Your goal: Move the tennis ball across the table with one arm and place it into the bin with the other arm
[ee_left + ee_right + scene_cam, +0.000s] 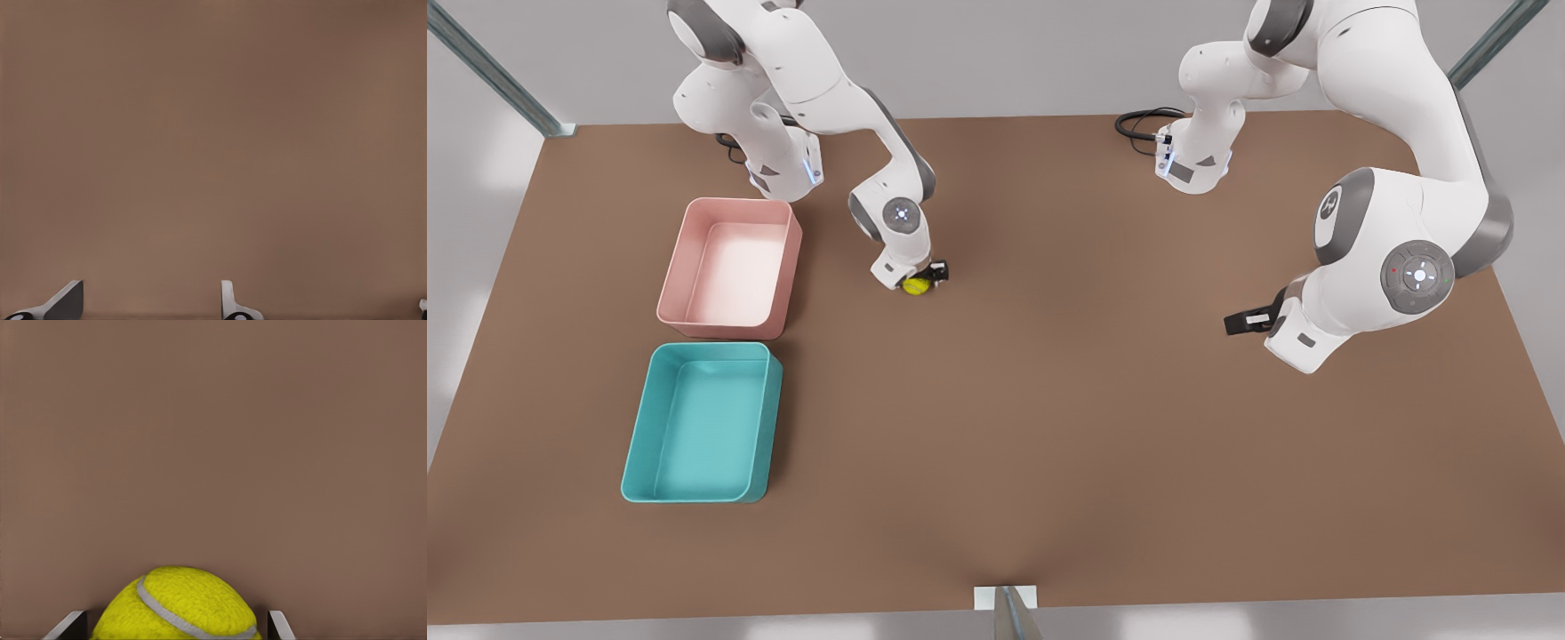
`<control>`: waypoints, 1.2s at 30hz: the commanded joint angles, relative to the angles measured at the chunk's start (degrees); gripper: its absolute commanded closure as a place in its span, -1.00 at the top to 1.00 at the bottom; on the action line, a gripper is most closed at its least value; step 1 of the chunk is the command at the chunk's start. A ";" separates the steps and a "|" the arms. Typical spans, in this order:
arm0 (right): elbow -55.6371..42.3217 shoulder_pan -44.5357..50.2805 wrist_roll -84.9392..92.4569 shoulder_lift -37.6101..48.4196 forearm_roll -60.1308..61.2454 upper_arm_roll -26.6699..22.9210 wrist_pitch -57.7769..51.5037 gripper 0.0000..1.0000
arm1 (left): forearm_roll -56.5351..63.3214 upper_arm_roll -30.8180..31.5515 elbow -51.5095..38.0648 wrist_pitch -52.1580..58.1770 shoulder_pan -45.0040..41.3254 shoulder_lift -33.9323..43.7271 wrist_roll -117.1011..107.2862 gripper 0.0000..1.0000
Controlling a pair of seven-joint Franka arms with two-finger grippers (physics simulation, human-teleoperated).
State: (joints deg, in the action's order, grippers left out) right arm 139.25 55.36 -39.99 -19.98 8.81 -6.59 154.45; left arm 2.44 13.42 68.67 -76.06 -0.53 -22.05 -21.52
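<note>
The right claw [921,283] grips the tennis ball [916,285] between its fingers on the desk [1049,400] — the left claw [1240,322] waits well apart, fingers spread wide.

The yellow-green tennis ball [916,285] with its pale curved seam is sitting between the right gripper's [921,282] fingers [280,625] above the brown table [1049,400]. The teal bin [703,423] is lying upright, well apart from it.

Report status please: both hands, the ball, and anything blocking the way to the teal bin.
Right hand around tennis ball, fingers flanking it. Left hand open, waiting over bare table. Path to bin clear; pink tray beside it.
</note>
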 commanded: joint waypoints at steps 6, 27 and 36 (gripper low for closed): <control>-0.03 -0.51 -1.41 0.12 0.07 -0.09 0.42 0.56 | 0.02 0.02 -0.03 0.04 0.00 0.08 -1.42 1.00; -31.76 -46.65 74.09 -4.09 -24.63 -1.67 -6.44 0.55 | 0.02 0.02 -0.03 -0.05 0.00 0.08 -1.42 1.00; -37.29 -45.60 62.07 -4.80 -10.67 -0.88 -23.20 1.00 | 0.02 0.02 -0.03 -0.05 -0.09 -0.54 -1.42 1.00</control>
State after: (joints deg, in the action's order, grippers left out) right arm 102.83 9.30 6.21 -24.91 -9.91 -7.66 142.72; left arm 2.43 13.43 68.67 -76.13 -0.59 -22.54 -22.76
